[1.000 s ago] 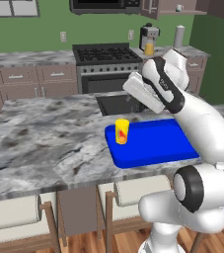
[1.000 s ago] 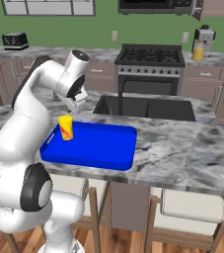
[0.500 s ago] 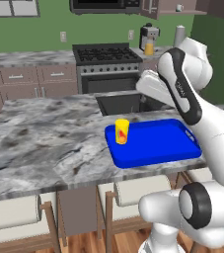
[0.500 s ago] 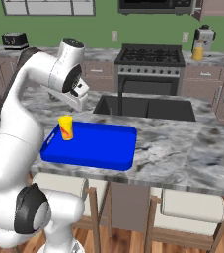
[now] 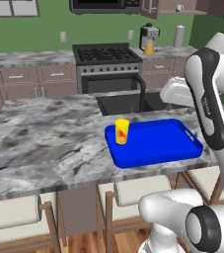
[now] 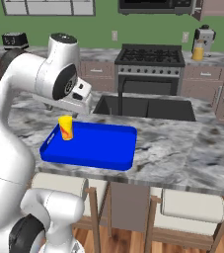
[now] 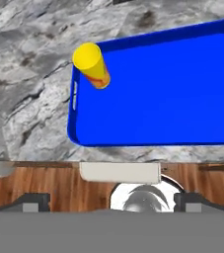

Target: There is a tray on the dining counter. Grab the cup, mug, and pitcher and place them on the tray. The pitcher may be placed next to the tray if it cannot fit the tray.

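Arm higher & further right than 1s ago, hand (image 7: 111, 200) open, cup (image 5: 122, 131) upright on tray (image 5: 168, 148)

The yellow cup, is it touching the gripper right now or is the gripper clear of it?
Apart. In the hand view the cup stands on the tray far from the open gripper, whose tips sit at the bottom with bare tray and floor between.

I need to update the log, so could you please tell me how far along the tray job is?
Done: the cup stands upright on the tray, in a corner near its rim, on the dining counter.
In hand: nothing; the gripper is open and empty above the tray.
Left: the pitcher sits on the far worktop beside the stove; I cannot make out the mug.
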